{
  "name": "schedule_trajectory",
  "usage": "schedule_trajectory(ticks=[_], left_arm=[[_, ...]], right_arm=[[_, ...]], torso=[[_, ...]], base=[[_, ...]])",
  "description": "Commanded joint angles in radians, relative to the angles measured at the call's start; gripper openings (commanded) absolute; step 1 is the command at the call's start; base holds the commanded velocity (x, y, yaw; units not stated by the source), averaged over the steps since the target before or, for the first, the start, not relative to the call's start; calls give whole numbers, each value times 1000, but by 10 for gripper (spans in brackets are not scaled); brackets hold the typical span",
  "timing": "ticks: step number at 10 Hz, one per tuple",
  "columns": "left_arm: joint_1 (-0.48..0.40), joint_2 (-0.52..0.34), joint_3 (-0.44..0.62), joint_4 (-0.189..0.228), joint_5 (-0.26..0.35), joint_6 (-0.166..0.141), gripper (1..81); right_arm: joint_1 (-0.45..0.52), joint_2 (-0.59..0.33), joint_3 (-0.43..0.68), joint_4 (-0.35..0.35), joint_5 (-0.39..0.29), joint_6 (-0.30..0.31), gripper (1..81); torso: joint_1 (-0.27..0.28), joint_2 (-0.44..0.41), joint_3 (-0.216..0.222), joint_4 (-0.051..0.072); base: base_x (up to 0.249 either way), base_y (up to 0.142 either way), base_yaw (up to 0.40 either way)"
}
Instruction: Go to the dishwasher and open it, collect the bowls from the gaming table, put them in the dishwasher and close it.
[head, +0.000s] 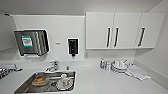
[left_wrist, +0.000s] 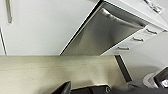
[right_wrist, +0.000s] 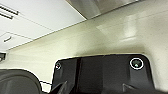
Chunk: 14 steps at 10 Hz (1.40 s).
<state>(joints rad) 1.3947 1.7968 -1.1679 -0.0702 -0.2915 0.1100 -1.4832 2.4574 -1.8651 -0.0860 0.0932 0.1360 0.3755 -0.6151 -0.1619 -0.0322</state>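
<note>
The dishwasher (left_wrist: 105, 32) has a stainless-steel front and a bar handle (left_wrist: 120, 20) along its top. Its door is closed, set between white cabinet fronts. Dark parts of my left gripper (left_wrist: 82, 90) hang high over the pale floor, a short way in front of that door. A strip of the same steel front (right_wrist: 100, 6) appears in the right wrist view, beyond my right gripper (right_wrist: 93, 88), which is also well above the floor. The gaming table and the bowls are out of view.
The head view looks down on a white counter with a steel sink (head: 22, 86) holding dishes and a faucet (head: 53, 66). Stacked dishes (head: 119, 66) and a cloth (head: 137, 72) lie to the right. Wall cabinets (head: 125, 30) hang above. White cabinet fronts flank the dishwasher.
</note>
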Motion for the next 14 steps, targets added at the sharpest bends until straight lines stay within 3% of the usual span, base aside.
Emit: schedule_trajectory(ticks=[1, 3, 7, 8, 9, 12, 14], left_arm=[[-91, -215, 224, 7, 3, 63, 811], [-91, -241, 289, 15, 6, 103, 811], [-116, -255, 293, 10, 6, 109, 811], [-127, -269, 295, 7, 6, 108, 811], [-142, -293, 301, 4, 8, 105, 811], [-196, -423, 419, 12, 12, 100, 811], [-202, -450, 488, 35, 15, 108, 811]], right_arm=[[80, -65, 61, 11, -41, 1, 811], [82, -99, 78, 12, -40, 2, 811], [97, -119, 106, 14, -40, 4, 811], [103, -121, 112, 14, -40, 4, 811], [108, -121, 118, 17, -40, 4, 811], [118, -124, 121, 20, -40, 5, 811], [125, -124, 123, 20, -41, 5, 811]], torso=[[62, -96, 0, 0], [106, -166, -67, 0], [190, -301, -194, 0], [212, -335, -205, 0], [235, -370, -165, 0], [286, -450, -200, 0], [328, -518, -201, 0]], base=[[0, 0, 0], [0, 0, 0], [0, 0, 0], [0, 0, 0], [0, 0, 0], [0, 0, 0], [0, 0, 0]])
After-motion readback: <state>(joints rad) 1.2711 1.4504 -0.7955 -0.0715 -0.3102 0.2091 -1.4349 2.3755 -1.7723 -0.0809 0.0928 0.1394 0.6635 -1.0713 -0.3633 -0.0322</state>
